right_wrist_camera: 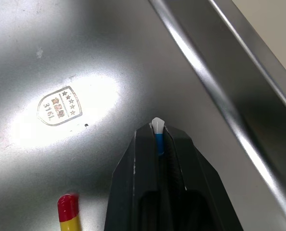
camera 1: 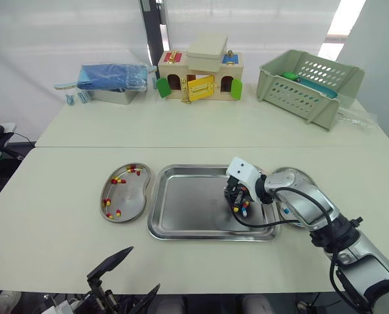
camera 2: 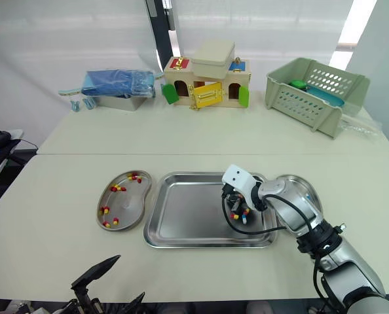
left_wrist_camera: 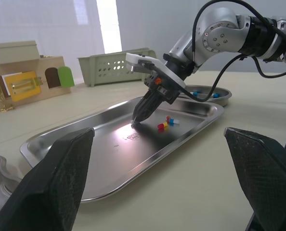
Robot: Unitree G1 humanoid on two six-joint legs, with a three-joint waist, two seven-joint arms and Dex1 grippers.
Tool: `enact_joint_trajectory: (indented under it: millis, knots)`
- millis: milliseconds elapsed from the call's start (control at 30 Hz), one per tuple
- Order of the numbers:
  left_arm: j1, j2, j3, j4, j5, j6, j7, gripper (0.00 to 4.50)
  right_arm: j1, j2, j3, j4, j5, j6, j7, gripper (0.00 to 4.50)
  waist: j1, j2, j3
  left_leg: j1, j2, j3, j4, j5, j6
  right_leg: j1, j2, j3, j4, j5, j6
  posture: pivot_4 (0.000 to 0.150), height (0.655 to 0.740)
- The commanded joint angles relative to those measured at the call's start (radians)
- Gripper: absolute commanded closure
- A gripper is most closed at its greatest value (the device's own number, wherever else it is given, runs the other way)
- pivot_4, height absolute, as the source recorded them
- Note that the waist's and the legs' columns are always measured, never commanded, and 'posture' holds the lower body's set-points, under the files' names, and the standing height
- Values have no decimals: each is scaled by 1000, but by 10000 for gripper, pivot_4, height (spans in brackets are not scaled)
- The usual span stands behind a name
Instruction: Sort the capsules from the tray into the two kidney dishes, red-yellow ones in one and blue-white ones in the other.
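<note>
Head view: right gripper [camera 1: 235, 207] is reaching into the tray [camera 1: 181, 232] at its 3 o'clock side; red-yellow capsules [camera 1: 119, 180] are lying in the dish [camera 1: 107, 191] at 9 o'clock.
Left wrist view: left gripper [left_wrist_camera: 158, 132] is hanging spread wide.
Right wrist view: right gripper is pinching a blue-white capsule [right_wrist_camera: 157, 131] over the tray floor.

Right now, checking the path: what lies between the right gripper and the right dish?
Loose capsules and the tray rim, as the left wrist view shows.
</note>
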Motion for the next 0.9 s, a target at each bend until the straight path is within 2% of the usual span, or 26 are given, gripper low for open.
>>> enact_joint_trajectory:
  millis: [33,167,267,433,633,800,900]
  knots:
    - [-9,15,-17,-9,-11,-6,7,0,20,-19,-19,-33,4,-61,39,44815,0,0,0,0,0,0,0,0,0,0,0,0,0,0,0,1500,7400]
    - [-21,34,-42,-23,-20,0,-9,0,65,-76,-132,-121,89,-137,128,44815,2,0,0,-1,0,0,0,0,0,0,0,0,0,0,0,1500,7400]
    - [-34,66,-60,-12,-35,-8,-59,0,127,-174,-249,-178,139,-197,194,44815,9,-1,1,-1,0,0,0,0,0,0,0,0,-1,0,0,1500,7400]
    - [-88,128,-94,-1,-74,16,-140,0,306,-355,-489,-166,228,-308,318,44815,17,-1,1,-1,0,0,0,0,0,2,0,-1,-2,0,0,1500,7400]
    - [-161,163,-113,-4,-100,72,-162,0,442,-504,-594,-56,205,-414,404,44815,0,-1,1,1,1,1,0,0,0,2,1,0,0,0,0,1500,7400]
    - [-174,164,-118,-3,-107,96,-187,0,457,-506,-592,-22,202,-440,395,44815,-5,-1,1,2,1,2,0,0,0,2,1,1,0,0,0,1500,7400]
    - [-167,166,-115,-4,-110,101,-198,0,458,-498,-580,-20,201,-435,385,36302,-2,-1,1,1,1,2,0,0,0,2,1,1,-1,0,0,1500,7400]
